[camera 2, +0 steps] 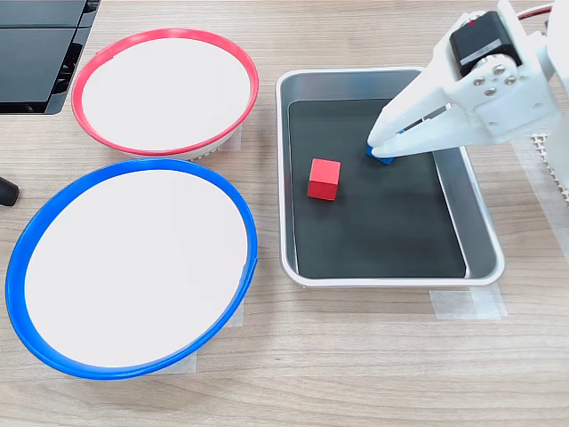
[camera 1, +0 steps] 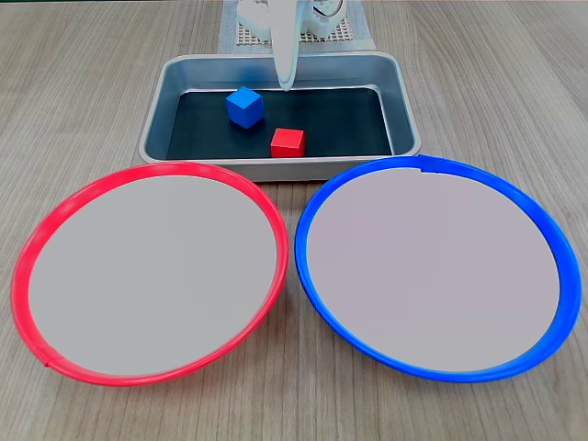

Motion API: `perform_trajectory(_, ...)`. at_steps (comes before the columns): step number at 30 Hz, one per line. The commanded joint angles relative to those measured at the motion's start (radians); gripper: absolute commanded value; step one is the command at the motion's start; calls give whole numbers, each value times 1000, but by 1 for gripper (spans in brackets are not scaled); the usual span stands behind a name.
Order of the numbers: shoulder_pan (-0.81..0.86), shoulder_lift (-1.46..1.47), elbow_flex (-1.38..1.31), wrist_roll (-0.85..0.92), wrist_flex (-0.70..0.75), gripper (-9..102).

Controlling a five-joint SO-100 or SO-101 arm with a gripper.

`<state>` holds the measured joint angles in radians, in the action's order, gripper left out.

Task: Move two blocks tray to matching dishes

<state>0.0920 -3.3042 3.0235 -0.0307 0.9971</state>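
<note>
The silver tray [camera 1: 154, 106] [camera 2: 481, 218] holds both blocks on its dark bottom. The blue block [camera 1: 244, 107] lies toward the tray's back, and the red block [camera 1: 288, 141] [camera 2: 324, 178] lies near the front rim. My white gripper [camera 1: 287, 84] [camera 2: 377, 145] hangs over the tray just beside the blue block, its fingers together at the tips and holding nothing. In a fixed view it covers most of the blue block [camera 2: 385, 159]. The red-rimmed dish [camera 1: 147, 276] [camera 2: 164, 89] and the blue-rimmed dish [camera 1: 432, 266] [camera 2: 133, 267] are bare.
The two dishes lie side by side in front of the tray, almost touching. The arm's white base on a mesh mat [camera 1: 241, 35] stands behind the tray. A black device [camera 2: 36, 44] is in a table corner. Tape [camera 2: 467, 303] holds the tray down.
</note>
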Motion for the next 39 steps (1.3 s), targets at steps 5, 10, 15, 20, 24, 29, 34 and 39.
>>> perform_trajectory(5,-2,-23,0,5,0,0)
perform_trajectory(10,31,201,-78,179,-57,0)
perform_trajectory(15,100,681,-420,586,15,0)
perform_trajectory(20,87,1098,-784,758,140,5)
perform_trajectory(24,66,1330,-969,945,163,25)
perform_trajectory(29,28,1520,-1037,1204,86,28)
perform_trajectory(34,9,1615,-1035,1393,51,26)
perform_trajectory(39,9,1658,-1008,1514,20,21)
